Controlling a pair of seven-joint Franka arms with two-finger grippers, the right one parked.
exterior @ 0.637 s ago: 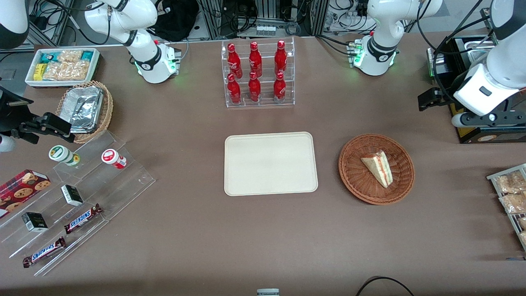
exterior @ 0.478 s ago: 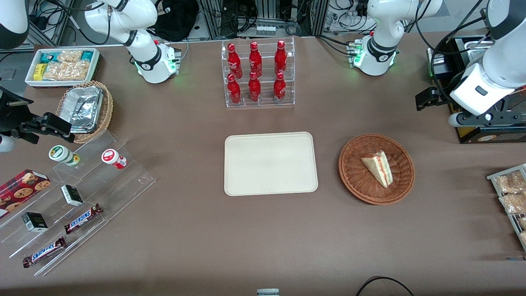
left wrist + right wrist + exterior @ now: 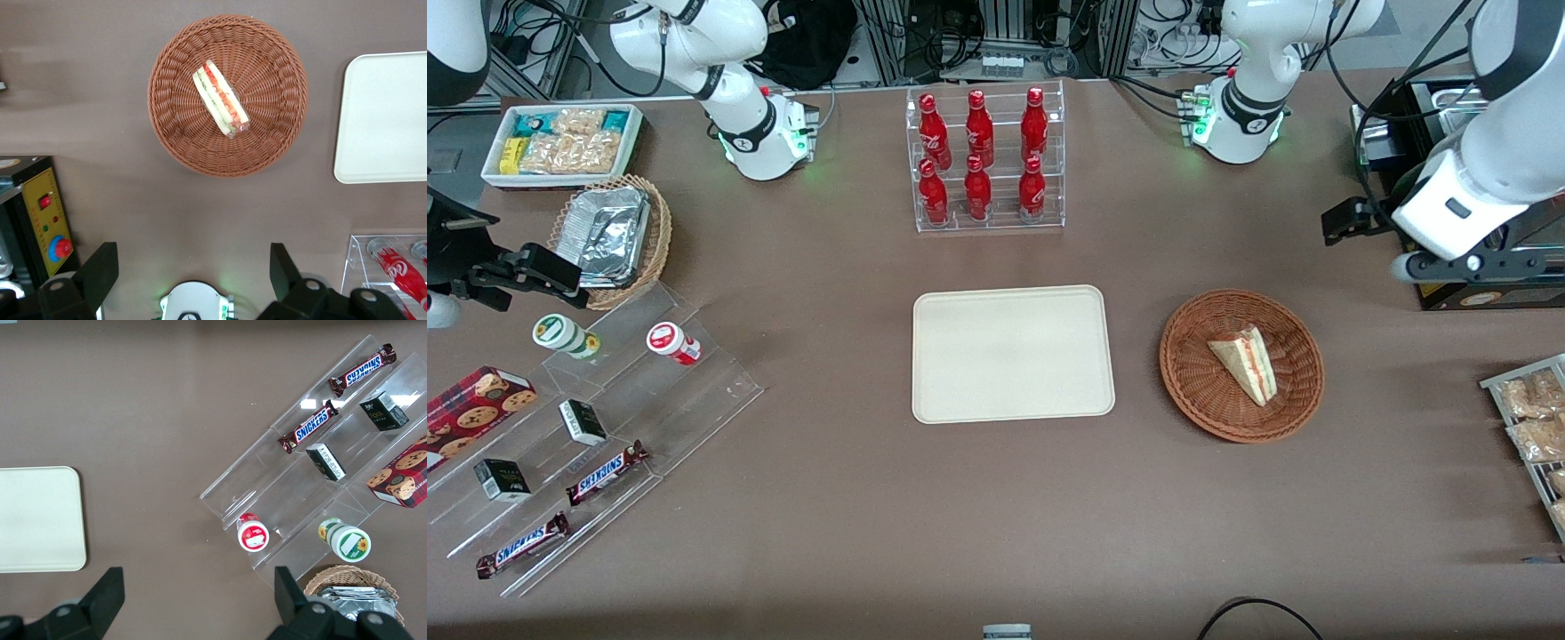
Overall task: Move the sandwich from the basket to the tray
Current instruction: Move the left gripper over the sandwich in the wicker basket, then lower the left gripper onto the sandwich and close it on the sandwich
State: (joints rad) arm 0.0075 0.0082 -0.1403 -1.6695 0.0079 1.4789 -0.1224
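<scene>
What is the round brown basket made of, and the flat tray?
The basket looks like woven reddish-brown wicker; its strands show. The tray looks like smooth, matte cream plastic or pulp, hard to tell which. The gripper hangs above, jaws open.

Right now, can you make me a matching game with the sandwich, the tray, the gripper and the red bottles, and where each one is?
Things:
1. sandwich
2. tray
3. gripper
4. red bottles

Places or states:
A. standing in a clear rack
B. lying in the basket
C. open, up in the air, nearer to the front camera than the basket
D. flat on the table with nothing on it

Pairs: 1-B, 2-D, 3-C, 4-A
</scene>
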